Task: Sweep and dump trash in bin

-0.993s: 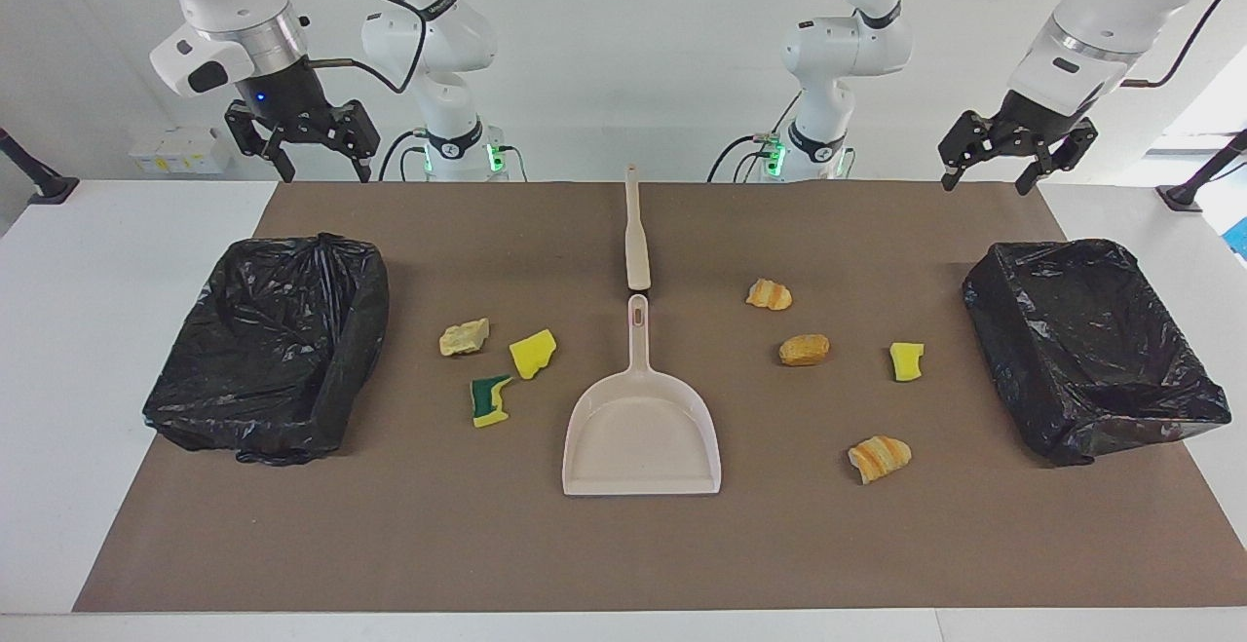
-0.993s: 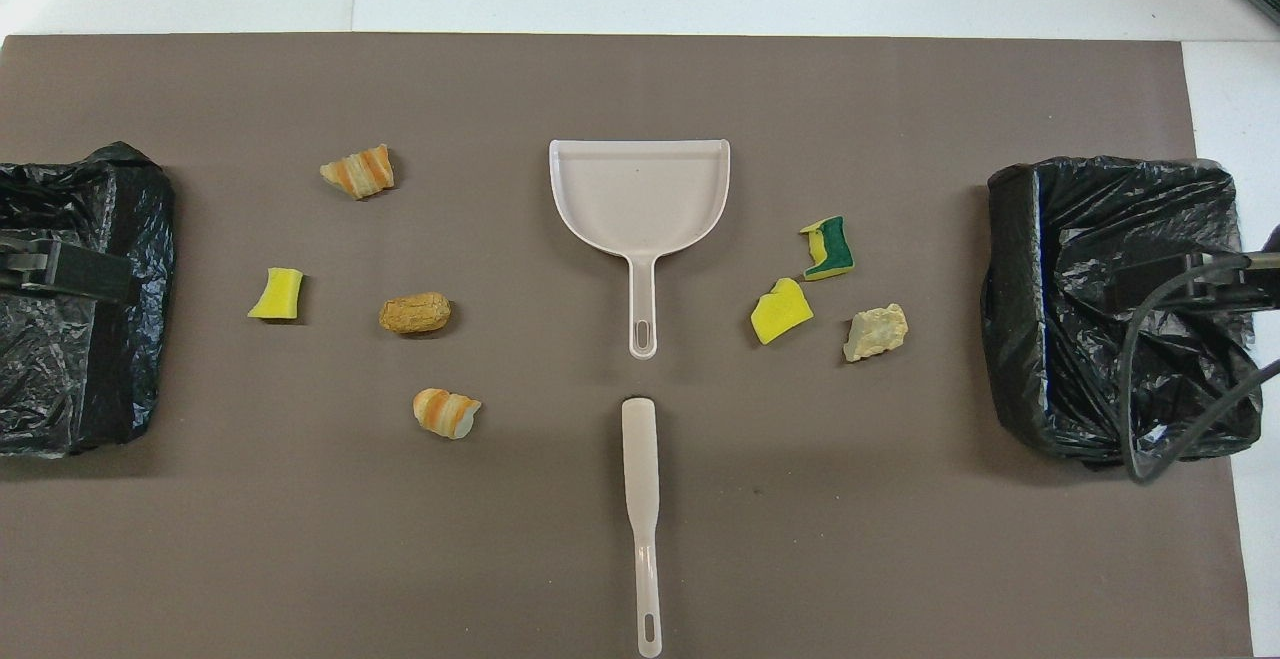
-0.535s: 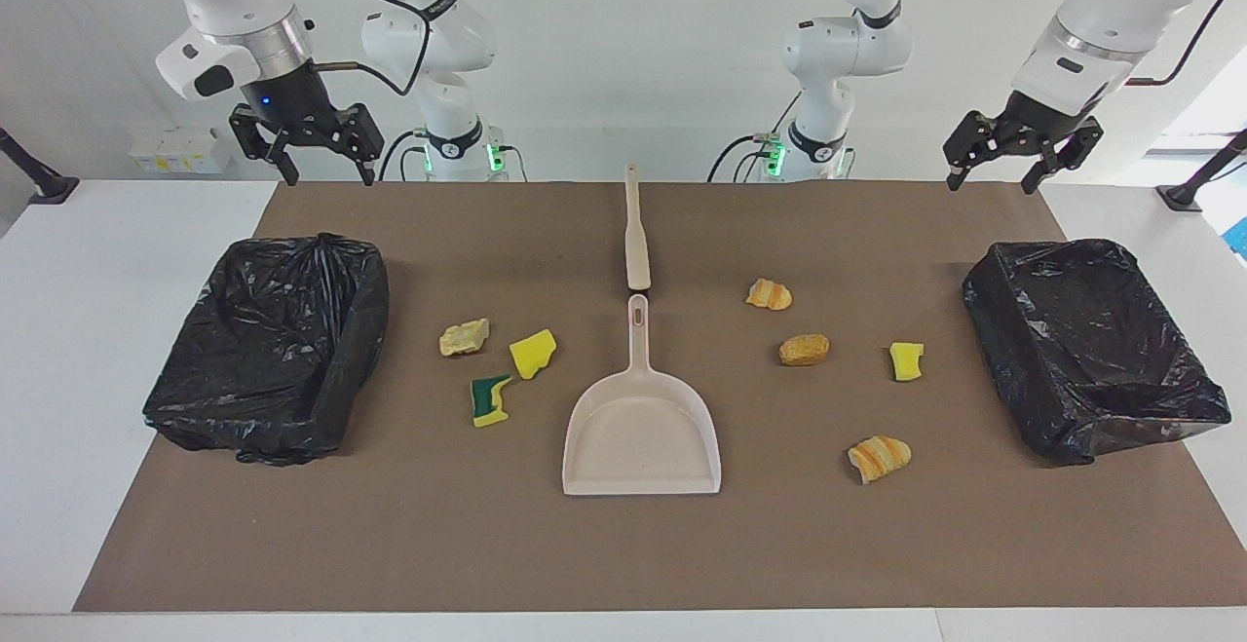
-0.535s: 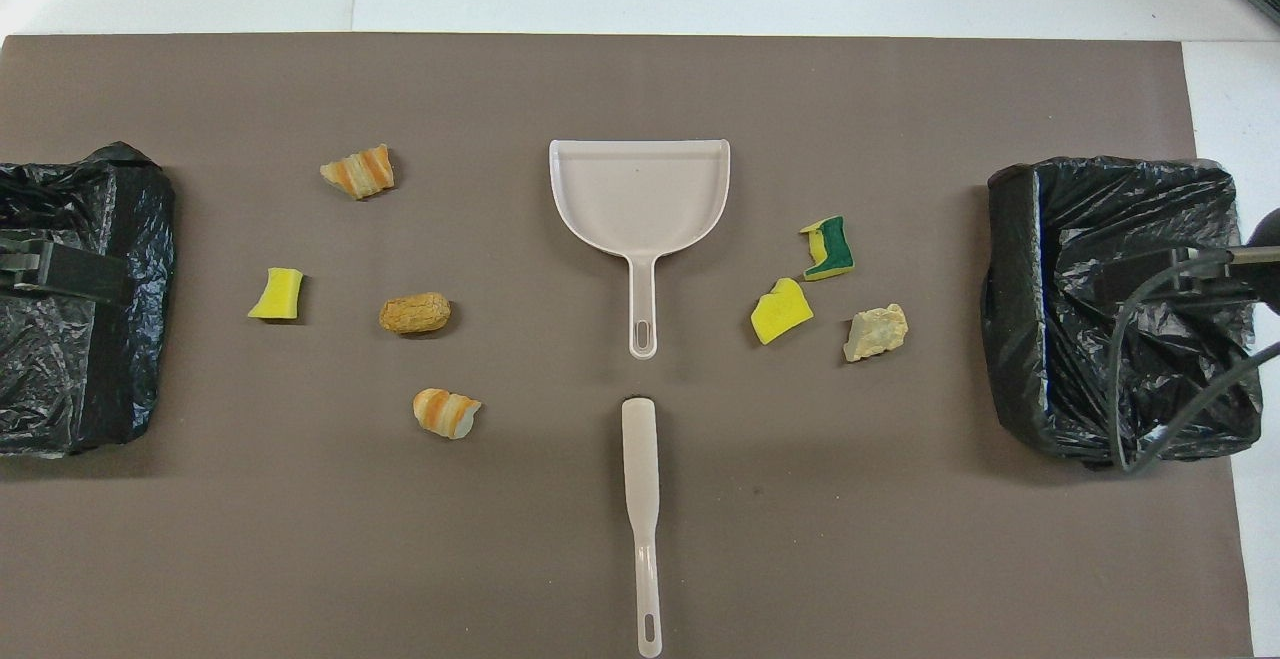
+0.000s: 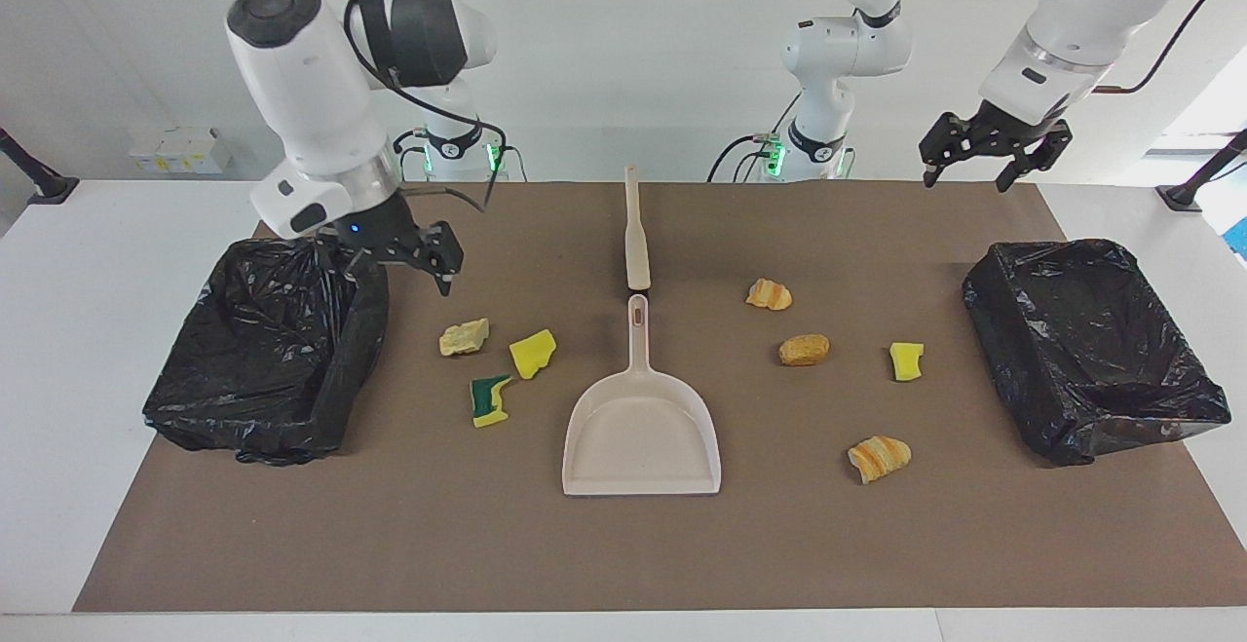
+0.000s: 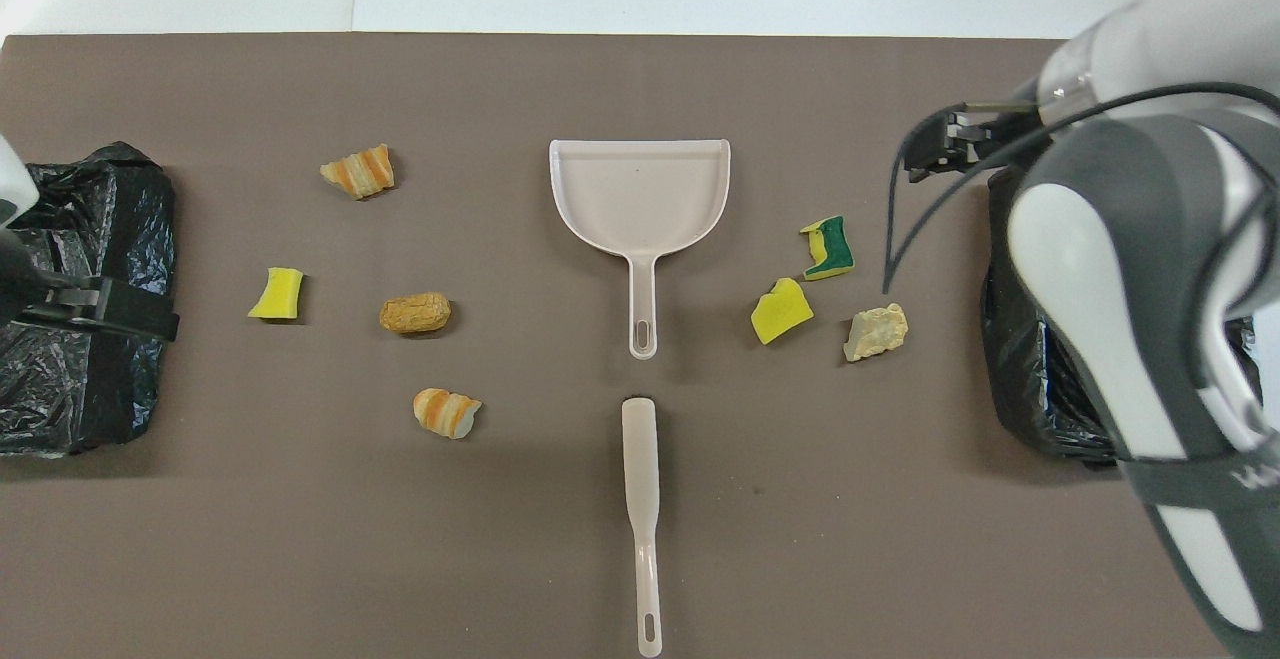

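Note:
Several trash scraps lie on the brown mat. A tan chunk (image 5: 464, 336) (image 6: 876, 331), a yellow sponge (image 5: 533, 353) and a green-yellow sponge (image 5: 489, 400) lie toward the right arm's end. Two orange-striped chunks (image 5: 769, 294) (image 5: 879, 457), a brown chunk (image 5: 804, 349) and a yellow sponge (image 5: 906, 360) lie toward the left arm's end. My right gripper (image 5: 397, 262) (image 6: 935, 149) is open and raised, over the mat beside the edge of a black-lined bin (image 5: 360, 330), close to the tan chunk. My left gripper (image 5: 984, 150) (image 6: 100, 304) is open, raised and empty.
A beige dustpan (image 5: 641, 428) (image 6: 640, 189) lies mid-mat, handle toward the robots. A beige brush handle (image 5: 635, 233) (image 6: 642, 499) lies in line with it, nearer the robots. A second black-lined bin (image 5: 1013, 330) (image 6: 150, 209) stands at the left arm's end.
My right arm has swung down and toward the table's middle, from high at the mat's edge to beside the bin. My left gripper has shifted slightly. No scrap has moved.

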Controlling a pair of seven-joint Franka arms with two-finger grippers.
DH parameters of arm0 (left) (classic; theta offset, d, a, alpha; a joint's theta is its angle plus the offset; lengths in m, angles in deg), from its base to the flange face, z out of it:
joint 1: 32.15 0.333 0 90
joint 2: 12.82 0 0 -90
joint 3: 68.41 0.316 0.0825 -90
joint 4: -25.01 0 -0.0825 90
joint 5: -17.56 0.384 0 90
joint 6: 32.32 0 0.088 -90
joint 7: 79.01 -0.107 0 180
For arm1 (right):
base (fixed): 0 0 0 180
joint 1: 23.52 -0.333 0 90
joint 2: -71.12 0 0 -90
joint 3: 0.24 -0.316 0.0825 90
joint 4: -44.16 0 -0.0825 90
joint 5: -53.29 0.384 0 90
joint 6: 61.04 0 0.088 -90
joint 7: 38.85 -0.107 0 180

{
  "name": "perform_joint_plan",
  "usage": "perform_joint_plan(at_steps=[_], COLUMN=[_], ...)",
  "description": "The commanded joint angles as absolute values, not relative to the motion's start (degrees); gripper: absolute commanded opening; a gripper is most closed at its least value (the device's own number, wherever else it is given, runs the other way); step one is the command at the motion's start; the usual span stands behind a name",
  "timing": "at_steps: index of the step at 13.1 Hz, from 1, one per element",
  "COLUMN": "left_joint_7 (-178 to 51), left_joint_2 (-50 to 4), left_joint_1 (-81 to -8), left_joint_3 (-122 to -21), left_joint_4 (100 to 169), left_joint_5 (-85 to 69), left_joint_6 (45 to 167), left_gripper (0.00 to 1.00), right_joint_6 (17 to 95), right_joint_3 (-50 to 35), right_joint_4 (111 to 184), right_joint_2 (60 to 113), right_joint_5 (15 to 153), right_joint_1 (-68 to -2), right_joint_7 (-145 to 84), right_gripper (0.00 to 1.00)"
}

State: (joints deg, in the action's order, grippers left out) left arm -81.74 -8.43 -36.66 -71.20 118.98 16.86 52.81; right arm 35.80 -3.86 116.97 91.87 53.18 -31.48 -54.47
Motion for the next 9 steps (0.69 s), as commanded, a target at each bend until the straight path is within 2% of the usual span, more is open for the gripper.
perform_joint_plan(at_steps=[1, 4, 7, 9], left_joint_7=[-79.11, -72.7, -65.24, -62.24], left_joint_2=[-5.97, -4.92, -0.27, 1.58], left_joint_1=[-41.28, -47.33, -53.57, -56.31], left_joint_3=[-70.78, -70.87, -70.87, -70.87], left_joint_4=[125.54, 133.44, 147.21, 153.21], left_joint_5=[17.48, 17.3, 17.13, 17.13], left_joint_6=[57.4, 65.38, 78.55, 85.08], left_gripper=[1.0, 1.0, 1.0, 1.0], right_joint_6=[36.59, 38.72, 39.41, 44.84], right_joint_3=[-4.1, -4.54, -5.33, -5.33], right_joint_4=[109.02, 109.46, 111.04, 115.41], right_joint_2=[100.02, 101.79, 103.89, 104.08], right_joint_5=[51.88, 52.5, 57.04, 59.09], right_joint_1=[-35.72, -42.39, -45.65, -48.12], right_joint_7=[-63.77, -71.7, -76.53, -77.17], right_gripper=[1.0, 1.0, 1.0, 1.0])
